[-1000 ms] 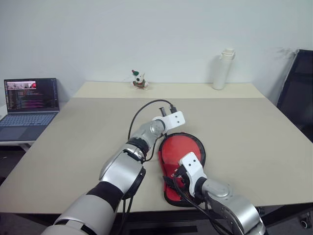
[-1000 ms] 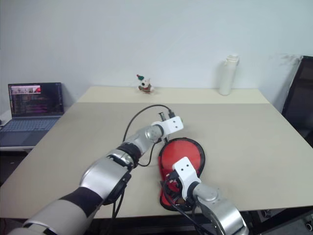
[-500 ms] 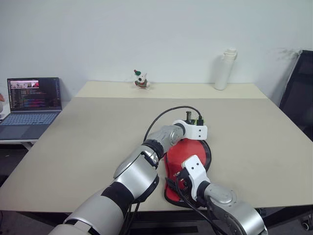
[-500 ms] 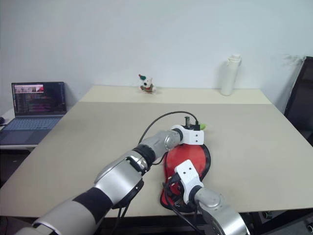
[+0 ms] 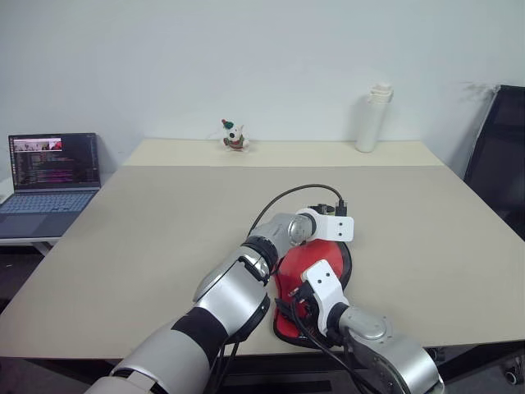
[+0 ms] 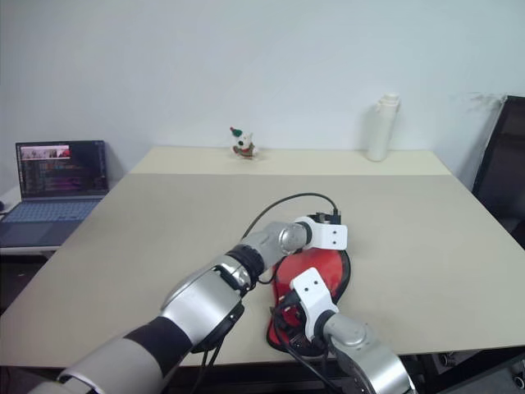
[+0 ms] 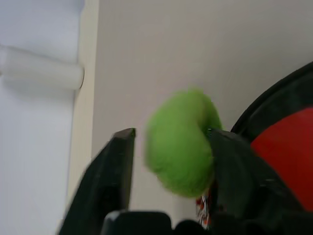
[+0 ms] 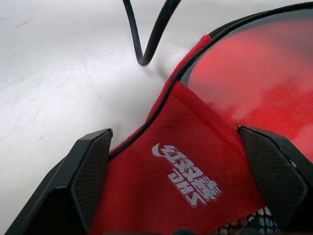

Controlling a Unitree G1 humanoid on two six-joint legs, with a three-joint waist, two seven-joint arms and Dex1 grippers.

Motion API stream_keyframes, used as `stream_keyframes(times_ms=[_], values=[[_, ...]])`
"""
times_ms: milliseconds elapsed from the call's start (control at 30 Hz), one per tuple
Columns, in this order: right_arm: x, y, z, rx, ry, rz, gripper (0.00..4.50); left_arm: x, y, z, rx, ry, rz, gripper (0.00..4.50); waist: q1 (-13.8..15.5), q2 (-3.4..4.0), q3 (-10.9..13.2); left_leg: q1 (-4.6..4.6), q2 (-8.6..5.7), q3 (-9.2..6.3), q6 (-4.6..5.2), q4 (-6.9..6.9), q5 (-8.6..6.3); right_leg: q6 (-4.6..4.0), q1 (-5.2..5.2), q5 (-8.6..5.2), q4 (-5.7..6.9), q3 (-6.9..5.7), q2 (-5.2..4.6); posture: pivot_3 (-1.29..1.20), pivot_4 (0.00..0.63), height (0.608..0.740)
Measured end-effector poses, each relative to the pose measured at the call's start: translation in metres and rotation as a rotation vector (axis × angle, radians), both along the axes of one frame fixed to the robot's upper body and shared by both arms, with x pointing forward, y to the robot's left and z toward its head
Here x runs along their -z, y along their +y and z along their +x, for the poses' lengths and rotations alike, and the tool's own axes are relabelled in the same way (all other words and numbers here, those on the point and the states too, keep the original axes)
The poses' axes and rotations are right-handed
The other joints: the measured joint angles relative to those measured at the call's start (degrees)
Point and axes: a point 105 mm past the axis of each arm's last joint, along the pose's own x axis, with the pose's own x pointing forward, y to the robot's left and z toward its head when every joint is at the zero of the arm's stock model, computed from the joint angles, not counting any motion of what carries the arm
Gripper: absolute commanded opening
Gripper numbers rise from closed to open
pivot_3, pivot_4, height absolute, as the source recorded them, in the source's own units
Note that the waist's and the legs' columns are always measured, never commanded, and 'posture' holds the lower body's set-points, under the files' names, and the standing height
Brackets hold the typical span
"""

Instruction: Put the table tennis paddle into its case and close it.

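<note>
The case point(image 5: 316, 271) lies near the table's point(image 5: 123, 238) 6 o'clock edge. It looks floppy, so I'd pinch the zip's green ball point(image 7: 181, 142), sitting between the left gripper's point(image 7: 168, 147) parted fingers. Right gripper point(image 8: 186, 161) gapes wide over the flap, empty.

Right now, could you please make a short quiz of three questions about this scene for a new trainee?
1. True or false: the white bottle lies flat on the table.
2. What green thing sits between the left gripper fingers?
3. The right gripper is: A open, B shut.

Key: 1 false, it stands upright. 2 the green ball charm of the case. 3 A.
</note>
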Motion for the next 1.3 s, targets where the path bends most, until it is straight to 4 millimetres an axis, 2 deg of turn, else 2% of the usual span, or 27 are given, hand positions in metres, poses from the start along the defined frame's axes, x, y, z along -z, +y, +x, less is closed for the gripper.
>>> stream_keyframes(times_ms=[33,133,233,400,467,633,733,867,1033,1133,1200,1300], values=[[0.0,0.001,0.001,-0.005,0.002,-0.001,4.5,0.001,0.001,0.0,0.006,0.005,0.0,3.86,-0.1,0.0,0.0,0.13,0.01,0.01,0.0,-0.03,0.0,0.0,0.09,0.0,0.0,0.01,0.01,0.0,0.15,0.74],[0.001,0.003,0.005,-0.019,0.011,-0.004,4.5,0.001,0.007,0.0,0.004,0.046,-0.034,3.86,-0.2,0.0,0.0,0.57,0.05,0.01,0.0,-0.06,0.0,-0.03,0.43,-0.02,0.0,0.0,0.02,0.0,0.15,0.74],[0.0,0.005,0.008,-0.036,0.018,0.004,4.5,-0.009,0.017,0.005,-0.018,0.087,-0.148,3.86,-0.3,0.0,0.0,0.65,0.08,-0.01,0.0,-0.06,0.0,-0.02,0.46,-0.02,0.07,0.02,0.04,0.0,0.15,0.74],[-0.006,0.004,0.01,-0.08,0.04,0.061,4.5,-0.036,0.054,0.016,-0.055,0.147,-0.363,3.86,-0.4,0.03,0.0,0.64,0.12,-0.01,0.0,-0.1,0.0,-0.03,0.45,-0.02,0.05,0.03,0.11,0.0,0.15,0.74],[-0.009,0.003,0.009,-0.096,0.055,0.085,4.5,-0.038,0.073,0.018,-0.069,0.168,-0.414,3.86,-0.4,0.04,0.0,0.61,0.12,0.0,0.0,-0.12,0.0,-0.03,0.43,-0.02,0.02,0.03,0.11,0.0,0.15,0.74],[-0.018,-0.008,0.002,-0.145,0.094,0.113,4.5,-0.02,0.127,0.017,-0.133,0.261,-0.486,3.86,-0.1,0.09,0.1,0.35,0.07,-0.02,-0.01,-0.1,-0.01,-0.04,0.26,-0.03,-0.02,0.0,0.03,0.0,0.15,0.74],[-0.023,-0.013,-0.009,-0.215,0.112,0.105,4.5,-0.005,0.145,0.008,-0.129,0.363,-0.549,3.86,0.1,0.11,0.1,0.05,0.03,-0.09,-0.01,-0.05,-0.01,-0.05,0.09,-0.02,-0.02,-0.06,-0.06,0.0,0.15,0.74],[-0.026,-0.02,-0.02,-0.281,0.131,0.08,4.5,0.008,0.154,-0.006,-0.085,0.479,-0.616,3.86,0.3,0.1,0.1,-0.17,-0.03,-0.18,-0.01,0.03,-0.01,-0.05,-0.03,-0.02,-0.01,-0.07,-0.15,0.0,0.15,0.74],[-0.028,-0.036,-0.023,-0.285,0.158,0.072,4.5,0.025,0.16,-0.03,-0.027,0.627,-0.672,3.86,0.2,0.1,0.2,-0.14,-0.03,-0.26,0.0,0.03,0.0,-0.05,-0.03,-0.02,0.01,-0.03,-0.16,0.0,0.15,0.74],[-0.05,-0.035,-0.026,-0.308,0.152,0.197,4.5,0.024,0.151,-0.042,0.037,0.698,-0.695,3.86,0.2,0.11,0.2,-0.17,0.0,-0.3,0.0,0.06,0.0,-0.05,-0.03,-0.02,0.05,-0.04,-0.1,0.0,0.15,0.74],[-0.071,-0.036,-0.026,-0.334,0.134,0.277,4.5,0.014,0.142,-0.047,0.089,0.712,-0.697,3.86,0.2,0.11,0.2,-0.15,0.0,-0.33,0.0,0.08,0.01,-0.05,0.0,-0.02,0.06,-0.04,-0.08,0.0,0.15,0.74],[-0.095,-0.048,-0.019,-0.309,0.094,0.341,4.5,0.007,0.13,-0.051,0.14,0.724,-0.676,3.86,0.3,0.12,0.2,-0.04,-0.02,-0.33,0.0,0.07,0.01,-0.05,0.13,-0.02,0.0,-0.03,-0.1,0.0,0.15,0.74]])
